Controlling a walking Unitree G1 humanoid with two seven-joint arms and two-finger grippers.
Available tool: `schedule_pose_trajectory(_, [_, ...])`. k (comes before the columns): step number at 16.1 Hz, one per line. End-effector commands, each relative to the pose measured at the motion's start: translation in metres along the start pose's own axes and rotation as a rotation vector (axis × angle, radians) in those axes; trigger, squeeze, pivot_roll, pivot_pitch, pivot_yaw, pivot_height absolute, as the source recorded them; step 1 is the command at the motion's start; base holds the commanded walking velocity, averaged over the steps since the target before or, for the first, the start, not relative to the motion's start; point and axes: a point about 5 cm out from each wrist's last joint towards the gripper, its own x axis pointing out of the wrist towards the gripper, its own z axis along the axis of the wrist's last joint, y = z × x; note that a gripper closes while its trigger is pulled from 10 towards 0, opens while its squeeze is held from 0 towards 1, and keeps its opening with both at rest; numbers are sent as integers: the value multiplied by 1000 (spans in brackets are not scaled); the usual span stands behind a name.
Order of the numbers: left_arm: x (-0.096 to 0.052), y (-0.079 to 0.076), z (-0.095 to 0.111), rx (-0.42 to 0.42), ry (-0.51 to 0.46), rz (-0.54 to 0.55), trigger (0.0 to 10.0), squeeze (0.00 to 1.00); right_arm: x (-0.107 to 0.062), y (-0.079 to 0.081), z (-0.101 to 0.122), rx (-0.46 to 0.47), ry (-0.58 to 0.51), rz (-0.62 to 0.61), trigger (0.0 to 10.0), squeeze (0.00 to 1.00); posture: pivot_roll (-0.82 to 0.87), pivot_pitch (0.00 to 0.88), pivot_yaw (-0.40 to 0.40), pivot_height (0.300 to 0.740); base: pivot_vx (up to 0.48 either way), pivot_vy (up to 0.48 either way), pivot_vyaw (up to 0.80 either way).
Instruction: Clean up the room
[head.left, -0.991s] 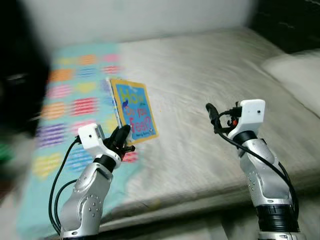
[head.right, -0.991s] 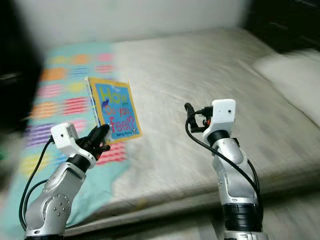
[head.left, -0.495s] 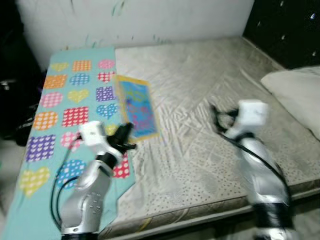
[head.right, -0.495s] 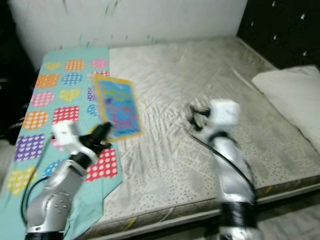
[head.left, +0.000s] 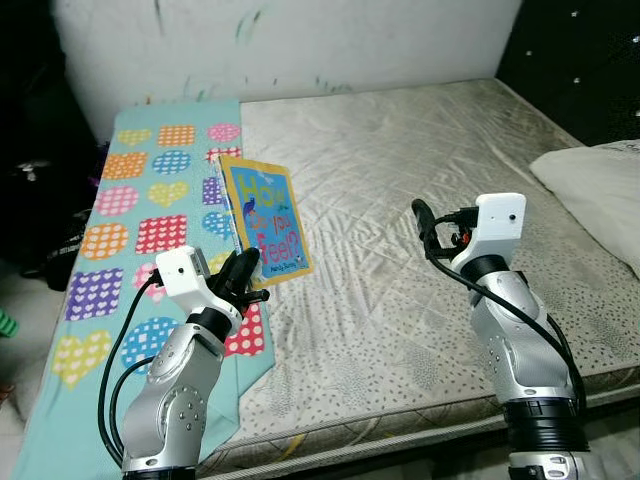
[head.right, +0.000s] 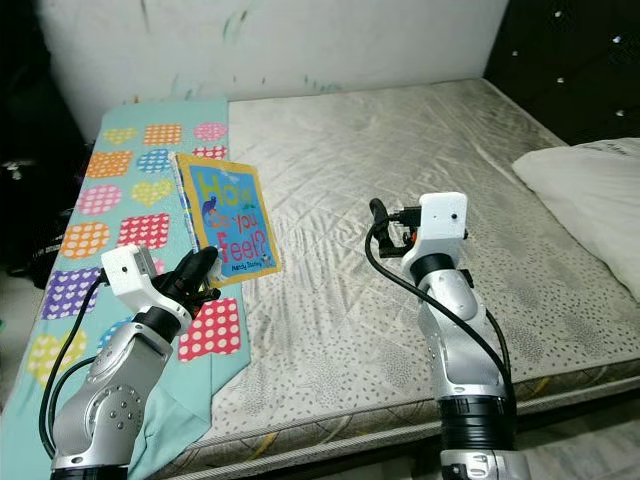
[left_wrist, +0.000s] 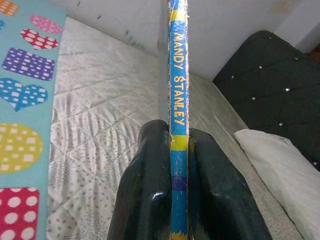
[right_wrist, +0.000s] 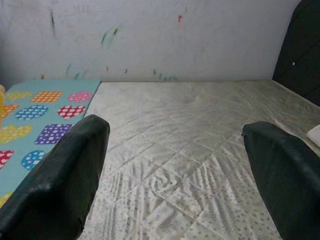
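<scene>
My left gripper (head.left: 247, 272) is shut on the lower edge of a picture book (head.left: 263, 218) with a blue and yellow cover, held upright above the bed. The left wrist view looks along the book's blue spine (left_wrist: 178, 110), pinched between the two black fingers (left_wrist: 150, 190). My right gripper (head.left: 422, 228) is raised over the middle of the mattress (head.left: 400, 170), open, with nothing between its fingers (right_wrist: 60, 180).
A turquoise blanket (head.left: 130, 200) with coloured hearts covers the left side of the bed. A white pillow (head.left: 600, 190) lies at the right. A scribbled white wall (head.left: 300, 40) stands behind, with a dark padded headboard (head.left: 590, 60) at the right and dark things (head.left: 40, 200) at the left.
The camera has shifted and the blur has cleared. Both arms hold nearly the same pose, with the book still in the left gripper.
</scene>
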Motion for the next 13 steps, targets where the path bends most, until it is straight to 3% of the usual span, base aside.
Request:
schedule_pose_trajectory(1, [3, -4, 8, 14, -38, -25, 0, 0, 3, 2, 4, 2, -13, 15, 10000, 0, -168, 0, 28, 740, 0, 0, 0])
schedule_pose_trajectory(2, [3, -3, 7, 17, -36, -18, 0, 0, 3, 2, 2, 8, -6, 10, 10000, 0, -167, 0, 27, 740, 0, 0, 0])
schedule_pose_trajectory(4, [4, -1, 6, 22, -32, -4, 1647, 0, 4, 3, -2, 3, 12, -11, 10000, 0, -165, 0, 26, 740, 0, 0, 0])
schedule_pose_trajectory(6, [5, -1, 6, 22, -34, -3, 2157, 0, 4, 4, 0, -15, -8, 3, 10000, 0, -165, 0, 26, 740, 0, 0, 0])
schedule_pose_trajectory(10, [7, -2, 8, 23, -38, -2, 3098, 0, 6, 5, 3, -25, -20, 13, 10000, 0, -167, 0, 24, 740, 0, 0, 744])
schedule_pose_trajectory(12, [7, -2, 8, 20, -37, 2, 4314, 0, 5, 5, 2, -11, -19, 4, 10000, 0, -165, 0, 22, 740, 0, 0, 684])
schedule_pose_trajectory(13, [7, -1, 7, 20, -34, 7, 8667, 0, 5, 5, 1, -9, -16, -1, 10000, 0, -165, 0, 21, 740, 0, 0, 0])
